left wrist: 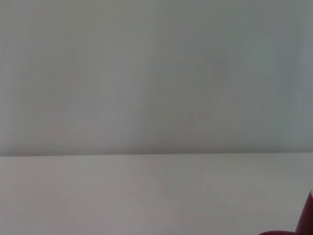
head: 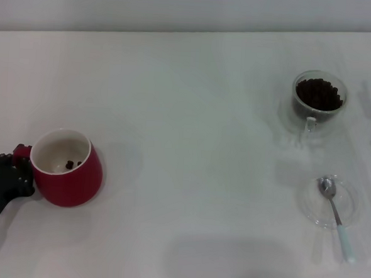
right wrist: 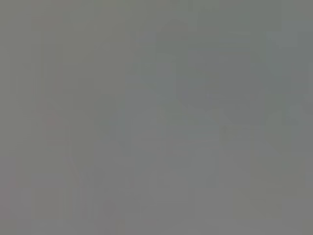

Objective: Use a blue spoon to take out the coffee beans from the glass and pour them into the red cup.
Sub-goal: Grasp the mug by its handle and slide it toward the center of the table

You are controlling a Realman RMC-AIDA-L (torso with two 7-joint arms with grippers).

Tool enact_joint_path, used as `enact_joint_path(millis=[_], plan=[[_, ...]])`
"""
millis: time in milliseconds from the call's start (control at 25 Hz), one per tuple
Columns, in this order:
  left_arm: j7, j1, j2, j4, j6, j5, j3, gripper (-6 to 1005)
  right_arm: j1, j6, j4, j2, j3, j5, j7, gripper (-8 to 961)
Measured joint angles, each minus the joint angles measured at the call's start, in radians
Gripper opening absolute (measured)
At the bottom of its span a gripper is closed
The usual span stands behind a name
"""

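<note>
Left gripper (head: 17,166) at the red cup's (head: 67,169) handle, grip unclear. Spoon (head: 335,214) idle on saucer (head: 351,203), near the full glass (head: 318,100). Next: move red cup right. Right gripper unseen.

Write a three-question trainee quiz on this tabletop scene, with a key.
1. True or false: the blue spoon rests on the glass saucer.
2. Which holds more coffee beans: A the glass, B the red cup?
3. Fill in: the left gripper is at the red cup's ____.

Key: 1 true; 2 A, as the cup has only a few; 3 handle.
</note>
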Motion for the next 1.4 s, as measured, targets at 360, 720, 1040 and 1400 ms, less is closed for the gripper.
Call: enact_joint_path(millis=[360,720,1040,1400], plan=[[0.000,-0.001,-0.003,-0.008,-0.005,-0.001,-0.003,113,-0.005,-0.003,0.000,0.000,-0.001,-0.002,0.000,872],[0.001,-0.060,-0.003,-0.012,0.007,0.004,-0.012,123,-0.003,-0.003,0.001,0.000,-0.006,-0.002,0.000,871],[0.002,-0.097,-0.004,-0.026,0.038,0.006,-0.008,131,-0.006,-0.011,0.002,0.000,-0.009,-0.002,0.000,871],[0.002,-0.141,-0.008,-0.085,0.113,0.031,-0.007,141,0.001,-0.010,0.003,0.000,-0.009,-0.003,-0.001,871]])
